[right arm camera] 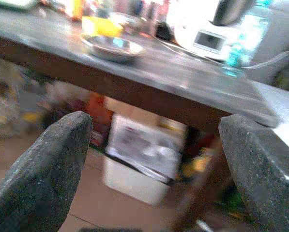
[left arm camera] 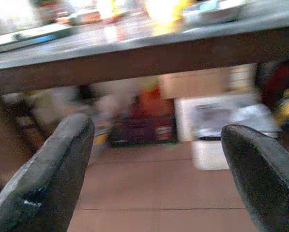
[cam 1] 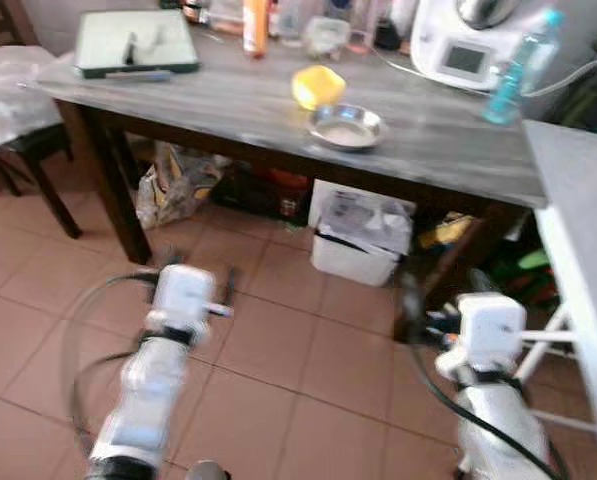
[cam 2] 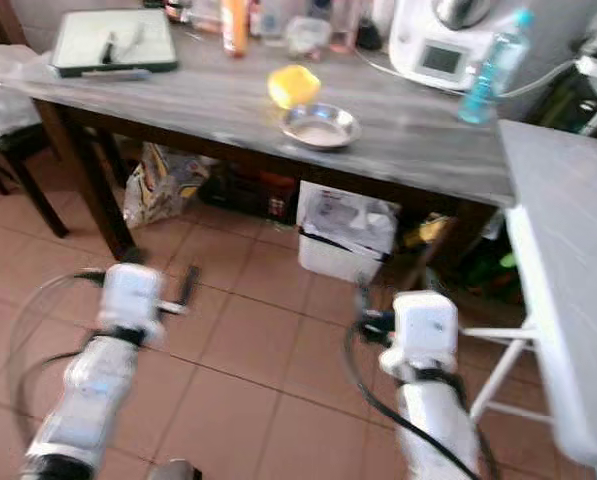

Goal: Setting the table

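A shallow steel bowl (cam 1: 346, 127) sits near the front edge of the grey wooden table (cam 1: 228, 105), and a yellow cup (cam 1: 318, 86) stands just behind it. Both of my arms are held up over the tiled floor, short of the table. My left gripper (left arm camera: 158, 126) is open with nothing between its fingers and points under the table edge. My right gripper (right arm camera: 156, 120) is also open and empty. It faces the table's front edge, with the steel bowl (right arm camera: 113, 47) ahead of it.
On the table are a green-rimmed tray (cam 1: 138, 42), an orange bottle (cam 1: 256, 25), a white appliance (cam 1: 466, 45) and a blue-capped water bottle (cam 1: 518, 65). Under the table stand a white bin (cam 1: 363, 235) and bags. A chair (cam 1: 23, 140) is at the left and a white tabletop (cam 1: 578, 230) at the right.
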Controlling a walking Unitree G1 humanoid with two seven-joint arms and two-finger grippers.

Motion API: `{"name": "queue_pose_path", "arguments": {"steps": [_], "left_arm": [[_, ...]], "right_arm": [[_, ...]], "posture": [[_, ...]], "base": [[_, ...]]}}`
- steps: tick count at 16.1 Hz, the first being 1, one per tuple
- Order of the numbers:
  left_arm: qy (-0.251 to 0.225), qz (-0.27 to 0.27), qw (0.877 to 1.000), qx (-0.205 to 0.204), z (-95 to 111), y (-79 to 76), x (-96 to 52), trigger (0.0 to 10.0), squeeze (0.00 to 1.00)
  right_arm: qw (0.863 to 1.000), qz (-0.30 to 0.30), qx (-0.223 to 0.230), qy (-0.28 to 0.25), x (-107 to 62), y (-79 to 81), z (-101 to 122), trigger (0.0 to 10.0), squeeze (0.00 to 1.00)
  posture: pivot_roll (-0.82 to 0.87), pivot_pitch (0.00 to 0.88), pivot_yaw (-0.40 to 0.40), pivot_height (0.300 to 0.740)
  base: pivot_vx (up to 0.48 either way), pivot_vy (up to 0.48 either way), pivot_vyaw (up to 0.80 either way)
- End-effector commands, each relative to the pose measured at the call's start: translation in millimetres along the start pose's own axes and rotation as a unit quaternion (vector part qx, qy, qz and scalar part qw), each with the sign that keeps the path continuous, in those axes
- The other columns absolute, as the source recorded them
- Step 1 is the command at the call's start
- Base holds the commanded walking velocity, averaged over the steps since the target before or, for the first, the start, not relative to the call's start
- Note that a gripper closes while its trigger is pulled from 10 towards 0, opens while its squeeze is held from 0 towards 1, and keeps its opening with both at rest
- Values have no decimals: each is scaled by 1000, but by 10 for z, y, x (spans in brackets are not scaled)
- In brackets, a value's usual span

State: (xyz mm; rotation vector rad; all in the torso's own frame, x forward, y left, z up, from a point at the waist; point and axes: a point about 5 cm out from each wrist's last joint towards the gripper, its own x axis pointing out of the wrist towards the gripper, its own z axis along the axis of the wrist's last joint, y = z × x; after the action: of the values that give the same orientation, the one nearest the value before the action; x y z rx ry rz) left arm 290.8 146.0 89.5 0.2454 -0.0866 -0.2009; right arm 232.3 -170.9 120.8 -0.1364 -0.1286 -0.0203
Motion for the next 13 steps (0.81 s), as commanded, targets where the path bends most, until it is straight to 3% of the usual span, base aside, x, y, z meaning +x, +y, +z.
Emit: {"name": "queue_pose_path", "arguments": {"steps": [1,13], "left_arm": [[-2,7,1000,8,21,83,-5,10000,0],[-4,-6,1000,2,46,9,34,10000,0]], "right_arm": [[1000,-4,3,-3,5,7,25,10000,0],[1000,-4,5,5,-3,63,-12,10000,0]], "posture": [[200,125,-89,740],[199,131,-88,740]], "base": [[0,-311,0],[0,-304,0]]}}
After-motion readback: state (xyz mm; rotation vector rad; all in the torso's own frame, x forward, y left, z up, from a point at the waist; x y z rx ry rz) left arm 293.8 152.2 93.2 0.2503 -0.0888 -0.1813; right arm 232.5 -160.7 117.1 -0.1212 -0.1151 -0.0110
